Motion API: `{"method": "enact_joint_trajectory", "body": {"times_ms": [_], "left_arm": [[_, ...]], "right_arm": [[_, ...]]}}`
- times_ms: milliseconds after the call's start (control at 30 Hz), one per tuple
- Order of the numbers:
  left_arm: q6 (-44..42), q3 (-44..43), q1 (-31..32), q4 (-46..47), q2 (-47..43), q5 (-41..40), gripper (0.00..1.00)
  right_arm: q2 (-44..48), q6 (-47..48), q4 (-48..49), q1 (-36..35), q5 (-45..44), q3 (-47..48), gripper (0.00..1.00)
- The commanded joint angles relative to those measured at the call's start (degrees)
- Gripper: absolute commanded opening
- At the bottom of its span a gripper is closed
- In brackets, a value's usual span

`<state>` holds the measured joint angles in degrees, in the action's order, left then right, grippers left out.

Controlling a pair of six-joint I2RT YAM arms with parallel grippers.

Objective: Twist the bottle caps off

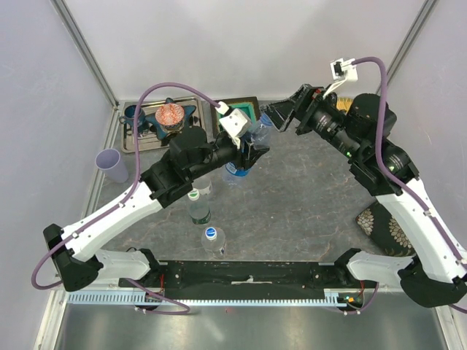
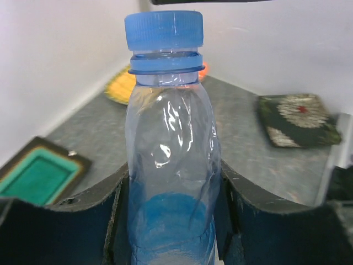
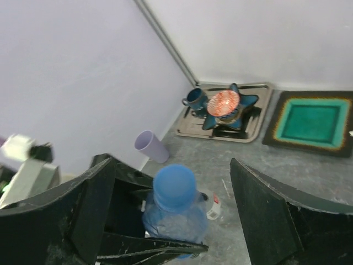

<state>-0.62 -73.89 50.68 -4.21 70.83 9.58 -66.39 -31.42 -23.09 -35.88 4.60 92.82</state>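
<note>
Your left pincer (image 2: 171, 221) is clamped on the middle of the blue-tinted bottle (image 2: 170, 138), with one dark finger (image 2: 113, 221) on each side, in the upper middle of the top view. I cannot tell whether its base rests on the surface (image 1: 306, 197). Treat this bottle as light and soft. Its clear wall is thin and visibly creased, so I judge it will buckle under a hard squeeze, and the smooth plastic may slip round in the pads once torque goes on. The blue cap (image 2: 164, 30) is the stiff part. Its side is finely ribbed and it sits above a separate ring, so take hold across that ribbed side, not on the neck. Your right pincer (image 3: 172, 165) stands wide apart, with a finger on either side of that cap and touching nothing. It should close squarely on the ribs before any turn. I can be sure of three bottles: this one, plus two standing upright in the lower middle of the top view. One of those has a green-and-white cap (image 1: 193, 195), and the one nearer the bottom edge has a blue-and-white cap (image 1: 210, 233). A fourth bottle may be hidden under the left arm, but I cannot tell. That makes three caps in view, all seemingly on. There is also one lilac cup (image 1: 111, 164) at the left and one metal tray (image 1: 135, 142) in the upper left.
</note>
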Motion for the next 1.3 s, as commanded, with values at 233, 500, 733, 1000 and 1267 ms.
{"method": "enact_joint_trajectory", "body": {"times_ms": [233,500,733,1000,1267], "left_arm": [[-11.6,1.9,6.0,4.0,0.0,-25.5,0.26],[-11.8,2.4,7.1,6.1,0.6,-27.6,0.25],[-11.8,2.8,7.2,6.3,0.7,-27.9,0.25],[-11.5,2.6,7.3,6.4,1.0,-27.8,0.25],[-11.3,2.6,7.3,6.3,1.4,-27.8,0.26]], "right_arm": [[-4.3,-3.6,-1.3,-0.1,-6.4,1.6,0.85],[-5.8,-3.6,0.0,-0.1,-6.4,0.8,0.71],[-5.8,-3.9,0.7,-0.1,-5.8,-0.7,0.62],[-5.9,-4.1,0.8,-0.1,-4.9,-1.6,0.61],[-6.3,-4.2,0.9,-0.2,-4.8,-1.9,0.64]]}}
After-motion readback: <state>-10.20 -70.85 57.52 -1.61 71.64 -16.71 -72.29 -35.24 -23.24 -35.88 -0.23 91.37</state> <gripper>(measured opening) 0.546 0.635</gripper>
